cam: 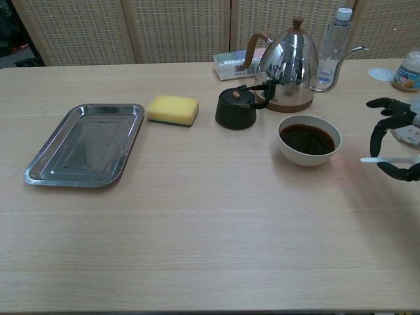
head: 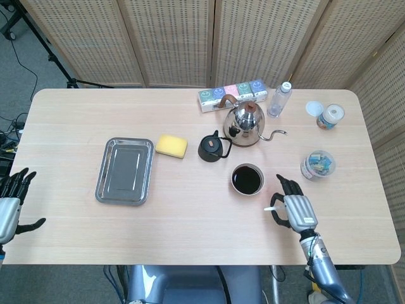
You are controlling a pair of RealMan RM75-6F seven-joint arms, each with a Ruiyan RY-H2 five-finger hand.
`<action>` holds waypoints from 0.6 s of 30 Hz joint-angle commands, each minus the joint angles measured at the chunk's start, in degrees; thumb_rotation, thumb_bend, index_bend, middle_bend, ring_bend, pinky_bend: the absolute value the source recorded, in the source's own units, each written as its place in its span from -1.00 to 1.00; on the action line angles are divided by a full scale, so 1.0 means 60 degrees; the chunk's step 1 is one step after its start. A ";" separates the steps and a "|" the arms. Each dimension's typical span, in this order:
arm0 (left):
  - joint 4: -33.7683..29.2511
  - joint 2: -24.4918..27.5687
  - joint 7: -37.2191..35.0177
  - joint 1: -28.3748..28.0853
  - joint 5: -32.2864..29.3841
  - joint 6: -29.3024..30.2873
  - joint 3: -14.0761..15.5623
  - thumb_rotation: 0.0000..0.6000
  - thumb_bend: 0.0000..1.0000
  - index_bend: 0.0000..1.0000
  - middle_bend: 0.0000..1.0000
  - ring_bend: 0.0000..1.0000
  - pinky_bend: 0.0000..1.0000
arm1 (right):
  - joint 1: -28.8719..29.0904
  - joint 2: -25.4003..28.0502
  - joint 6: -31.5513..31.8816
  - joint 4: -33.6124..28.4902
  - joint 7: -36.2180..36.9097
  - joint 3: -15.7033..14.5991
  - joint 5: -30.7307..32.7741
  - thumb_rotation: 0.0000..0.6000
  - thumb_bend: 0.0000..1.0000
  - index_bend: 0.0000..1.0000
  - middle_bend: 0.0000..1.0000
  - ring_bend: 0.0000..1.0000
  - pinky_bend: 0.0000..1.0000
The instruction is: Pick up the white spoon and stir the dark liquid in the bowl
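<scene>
Wooden table point(head: 190, 215), tray point(head: 124, 170), sponge point(head: 171, 145), bowl point(head: 247, 179), kettle point(head: 246, 123), bottle point(head: 278, 100)
</scene>
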 commanded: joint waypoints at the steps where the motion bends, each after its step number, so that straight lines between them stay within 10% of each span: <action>1: -0.0003 -0.0011 0.0021 0.0003 -0.0007 0.0005 -0.0002 1.00 -1.00 -1.00 -1.00 -1.00 -1.00 | 0.0242 0.0697 -0.0448 -0.0435 0.1042 0.0415 -0.0067 1.00 0.01 0.15 -1.00 -1.00 -0.92; 18: 0.0074 -0.0123 0.0252 -0.0136 -0.0367 -0.0295 -0.0100 1.00 -1.00 -1.00 -1.00 -1.00 -1.00 | 0.1771 0.0857 -0.2221 -0.0208 0.3791 0.1524 0.0201 1.00 0.01 0.16 -1.00 -1.00 -0.92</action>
